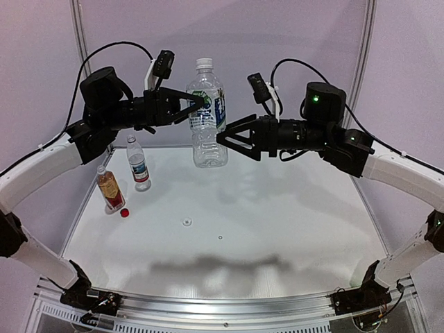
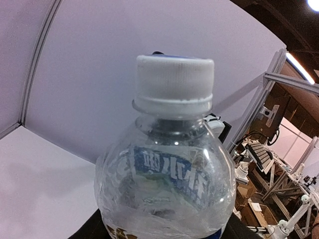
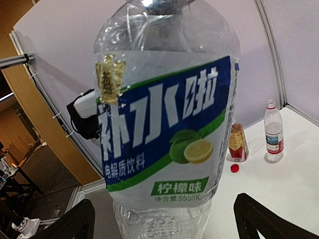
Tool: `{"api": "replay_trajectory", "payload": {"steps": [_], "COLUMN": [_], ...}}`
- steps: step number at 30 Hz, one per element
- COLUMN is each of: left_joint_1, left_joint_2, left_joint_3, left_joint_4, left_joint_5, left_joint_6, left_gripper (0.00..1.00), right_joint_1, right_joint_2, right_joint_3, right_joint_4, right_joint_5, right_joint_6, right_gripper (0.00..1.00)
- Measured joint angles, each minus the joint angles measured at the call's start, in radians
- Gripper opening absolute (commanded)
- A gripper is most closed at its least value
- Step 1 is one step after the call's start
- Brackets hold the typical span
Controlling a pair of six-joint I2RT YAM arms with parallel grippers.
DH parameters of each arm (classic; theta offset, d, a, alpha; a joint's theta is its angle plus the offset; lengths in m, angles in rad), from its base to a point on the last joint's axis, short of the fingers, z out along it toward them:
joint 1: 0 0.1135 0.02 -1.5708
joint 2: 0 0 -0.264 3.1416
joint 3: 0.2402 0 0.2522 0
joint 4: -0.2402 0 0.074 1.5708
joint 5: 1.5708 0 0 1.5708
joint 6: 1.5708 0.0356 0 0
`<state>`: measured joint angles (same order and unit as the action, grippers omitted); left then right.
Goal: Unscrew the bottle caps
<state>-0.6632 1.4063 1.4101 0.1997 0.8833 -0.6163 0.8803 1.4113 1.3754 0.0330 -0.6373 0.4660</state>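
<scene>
A large clear bottle (image 1: 207, 118) with a green-blue label hangs above the back of the table, its white cap (image 1: 203, 64) screwed on. My left gripper (image 1: 200, 104) is shut on its shoulder; in the left wrist view the bottle (image 2: 167, 184) and cap (image 2: 174, 82) fill the frame above the gripper (image 2: 164, 233). My right gripper (image 1: 223, 139) is open around the lower body, its fingers wide apart beside the label (image 3: 164, 139). The amber bottle (image 1: 109, 189) and the small clear bottle (image 1: 138, 163) stand at the left, uncapped. A red cap (image 1: 125, 213) and a white cap (image 1: 186, 223) lie loose.
The white table (image 1: 277, 229) ends at a metal rail (image 1: 222, 305) in front. Purple walls with metal posts (image 1: 364, 48) close the back and sides. The amber bottle (image 3: 238, 143), red cap (image 3: 234, 168) and small clear bottle (image 3: 273, 132) show in the right wrist view.
</scene>
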Motion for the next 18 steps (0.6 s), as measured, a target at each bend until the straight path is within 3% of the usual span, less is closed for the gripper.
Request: {"api": "replay_trajectory", "payload": {"steps": [11,18], "left_joint_1": [-0.035,-0.058], "left_joint_2": [-0.009,-0.01], "left_joint_3": [-0.026,-0.031], "left_joint_4": [-0.006,0.009], "left_joint_5": [-0.011,-0.037], "left_joint_6": [0.058,0.072], "left_gripper": [0.6,0.59], "right_joint_1": [0.0,0.0], "right_joint_2": [0.077,0.097], "right_joint_3": [0.064,0.102], "right_joint_4": [0.025,0.035], "right_joint_5": [-0.058,-0.113], "right_joint_6": [0.039,0.052], "right_gripper": [0.99,0.82]}}
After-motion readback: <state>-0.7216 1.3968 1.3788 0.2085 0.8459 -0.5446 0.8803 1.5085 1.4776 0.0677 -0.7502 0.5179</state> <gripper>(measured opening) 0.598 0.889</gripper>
